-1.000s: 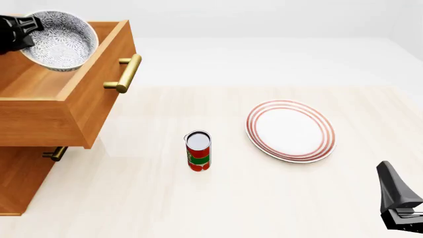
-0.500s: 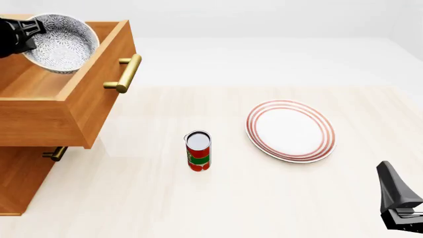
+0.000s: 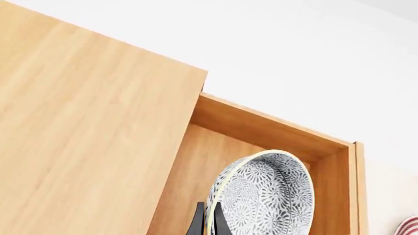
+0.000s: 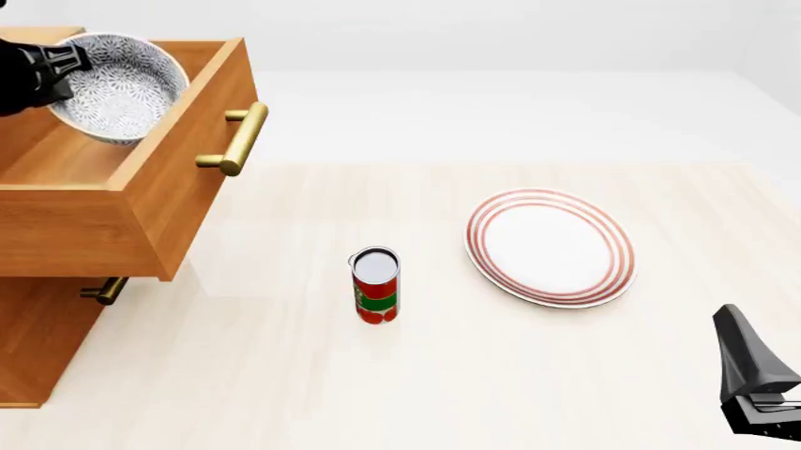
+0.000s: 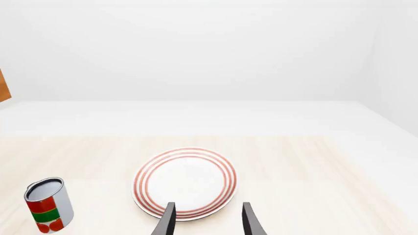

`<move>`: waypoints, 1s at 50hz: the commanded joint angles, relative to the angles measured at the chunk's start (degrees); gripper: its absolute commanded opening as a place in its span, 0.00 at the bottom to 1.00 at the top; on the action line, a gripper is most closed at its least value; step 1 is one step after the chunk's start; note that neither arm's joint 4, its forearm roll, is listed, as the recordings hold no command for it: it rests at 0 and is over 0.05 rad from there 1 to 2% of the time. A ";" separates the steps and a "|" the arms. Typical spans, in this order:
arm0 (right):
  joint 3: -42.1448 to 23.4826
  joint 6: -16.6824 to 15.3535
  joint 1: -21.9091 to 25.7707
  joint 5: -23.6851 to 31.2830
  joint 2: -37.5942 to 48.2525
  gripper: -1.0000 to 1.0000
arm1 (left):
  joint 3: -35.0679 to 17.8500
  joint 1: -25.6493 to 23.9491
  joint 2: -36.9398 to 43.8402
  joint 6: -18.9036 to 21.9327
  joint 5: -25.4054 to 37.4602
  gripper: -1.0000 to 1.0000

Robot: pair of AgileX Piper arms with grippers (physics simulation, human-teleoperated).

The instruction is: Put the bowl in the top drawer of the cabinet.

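Note:
The bowl (image 4: 129, 86), white with a fine dark floral pattern, hangs tilted over the inside of the open top drawer (image 4: 150, 202) of the cabinet (image 4: 37, 347). My left gripper (image 4: 56, 67) is shut on the bowl's rim on its left side. In the left wrist view the two black fingers (image 3: 198, 223) pinch the rim of the bowl (image 3: 271, 193) above the drawer's floor (image 3: 186, 181). My right gripper (image 4: 736, 328) stands open near the table's front right corner, holding nothing; its fingers (image 5: 167, 221) frame the near edge of the plate.
A flat white plate with red rings (image 4: 551, 246) lies right of centre. A red and green can (image 4: 375, 286) stands upright in the middle. The drawer's brass handle (image 4: 235, 139) juts toward the table; the lower drawer's handle (image 4: 107, 289) sits beneath it.
The bowl has sunk a little lower into the drawer, still held by the left gripper. The right arm has not moved.

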 commanded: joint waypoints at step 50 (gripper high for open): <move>0.02 -0.01 -0.02 0.22 -0.26 1.00 | -0.32 -0.41 -2.65 0.97 3.22 1.00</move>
